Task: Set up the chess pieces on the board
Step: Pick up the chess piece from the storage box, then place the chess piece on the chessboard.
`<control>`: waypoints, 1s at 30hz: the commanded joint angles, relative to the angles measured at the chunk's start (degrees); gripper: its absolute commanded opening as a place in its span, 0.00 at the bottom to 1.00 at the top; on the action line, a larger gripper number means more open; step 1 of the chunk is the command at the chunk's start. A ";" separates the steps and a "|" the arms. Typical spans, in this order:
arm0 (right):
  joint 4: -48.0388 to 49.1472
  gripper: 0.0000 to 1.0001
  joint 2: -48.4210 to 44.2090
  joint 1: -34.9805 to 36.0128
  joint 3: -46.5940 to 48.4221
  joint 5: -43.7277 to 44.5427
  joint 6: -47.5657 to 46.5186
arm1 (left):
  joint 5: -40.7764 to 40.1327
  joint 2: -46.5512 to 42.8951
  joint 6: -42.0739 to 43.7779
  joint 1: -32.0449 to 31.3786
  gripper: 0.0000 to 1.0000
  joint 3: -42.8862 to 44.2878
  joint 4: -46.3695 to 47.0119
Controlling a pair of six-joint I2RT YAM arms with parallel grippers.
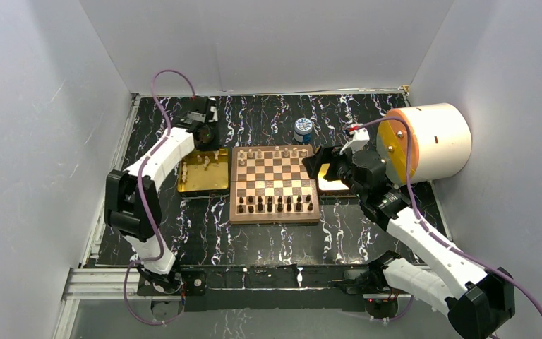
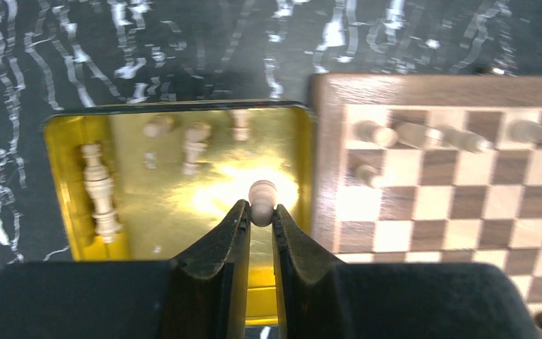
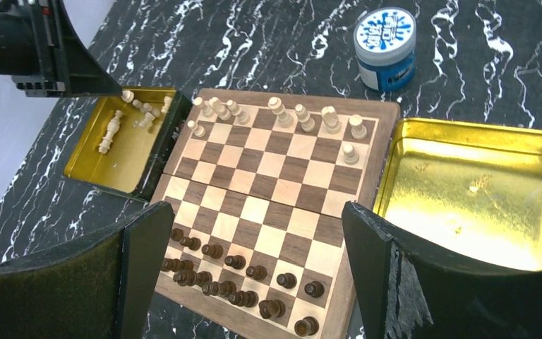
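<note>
Over the left gold tray (image 2: 63, 176), the left fingers (image 2: 234, 229) are pinched narrow on a cream pawn (image 2: 262, 191), gripping it just under its round head. Whether its base is clear of the tray floor cannot be told. Other cream pieces (image 2: 99, 191) lie on their sides in that tray.

On the chessboard (image 2: 430, 90), just beside the tray, the far row holds most of the cream back-rank pieces (image 3: 276, 109). The next row shows only two cream pawns (image 3: 351, 152), one near each edge, so most of its squares are bare. Dark pieces (image 3: 240, 272) fill the near two rows. The right fingers (image 3: 130, 261) stand wide, holding nothing, near the board's right edge by the right gold tray (image 3: 466, 191).

To do this step well, I judge the pawn should rise straight up until it clears the tray wall. It can then travel sideways to a bare square in the cream pawn row. With so high a grip the piece may swing, so a slow carry keeps it upright. The descent wants care, because the tall back-rank pieces stand close and a finger could tip one. Open only once the base sits flat and centred in its square, then pull away upward.
</note>
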 commanded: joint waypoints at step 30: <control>-4.22 0.99 -1.74 -0.01 3.03 3.52 2.14 | -10.69 14.02 -1.90 -20.05 0.07 12.25 -1.47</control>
